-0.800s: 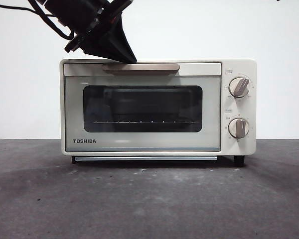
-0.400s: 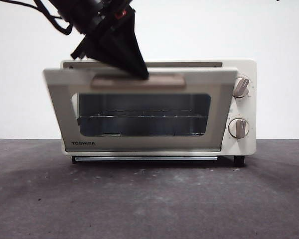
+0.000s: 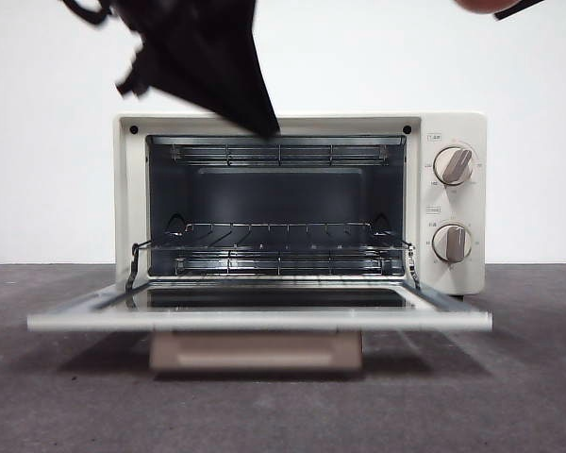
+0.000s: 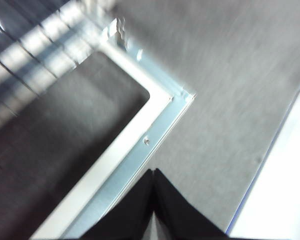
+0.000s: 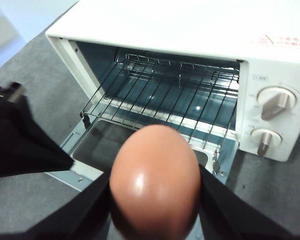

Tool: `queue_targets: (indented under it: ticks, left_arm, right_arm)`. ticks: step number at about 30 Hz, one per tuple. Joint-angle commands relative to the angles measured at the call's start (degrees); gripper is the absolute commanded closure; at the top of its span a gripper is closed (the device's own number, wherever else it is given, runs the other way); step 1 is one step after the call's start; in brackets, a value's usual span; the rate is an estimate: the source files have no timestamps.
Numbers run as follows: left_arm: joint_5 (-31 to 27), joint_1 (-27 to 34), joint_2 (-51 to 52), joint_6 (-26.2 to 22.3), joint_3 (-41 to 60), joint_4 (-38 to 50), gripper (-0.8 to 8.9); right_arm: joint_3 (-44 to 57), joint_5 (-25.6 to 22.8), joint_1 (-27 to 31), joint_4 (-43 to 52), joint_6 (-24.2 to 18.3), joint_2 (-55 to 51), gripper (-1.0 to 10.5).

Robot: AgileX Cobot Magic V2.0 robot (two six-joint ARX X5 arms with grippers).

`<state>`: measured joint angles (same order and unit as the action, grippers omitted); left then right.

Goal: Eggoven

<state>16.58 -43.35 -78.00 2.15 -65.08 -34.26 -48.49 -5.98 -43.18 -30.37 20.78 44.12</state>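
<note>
Since a moment ago the door (image 3: 259, 319) has swung fully down, leaving the oven (image 3: 453, 203) open. Left gripper (image 4: 154, 200), jaws closed and empty, hangs over the door's corner. Right gripper (image 5: 155, 200) grips the egg (image 5: 155, 182) above; placing remains.

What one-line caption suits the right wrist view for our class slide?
Right hand grips a reddish-brown egg above the toaster oven, door open, wire rack empty.
</note>
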Motion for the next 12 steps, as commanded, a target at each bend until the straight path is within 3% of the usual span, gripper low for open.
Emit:
queue_targets:
  ticks: [1, 7, 12]
  left_arm:
    - [-0.2, 1.6, 3.3, 0.3, -0.8, 0.3, 8.06]
    - [-0.2, 11.8, 16.3, 0.1, -0.7, -3.8, 8.06]
    - [-0.1, 22.2, 26.6, -1.6, 3.3, -9.2, 8.06]
  right_arm:
    - [-0.8, 0.5, -0.6, 3.4, -0.6, 3.4, 9.4]
    - [-0.8, 3.8, -0.2, 13.8, -0.1, 16.2, 9.4]
    - [-1.9, 7.6, 3.3, 23.4, 2.3, 28.8, 9.4]
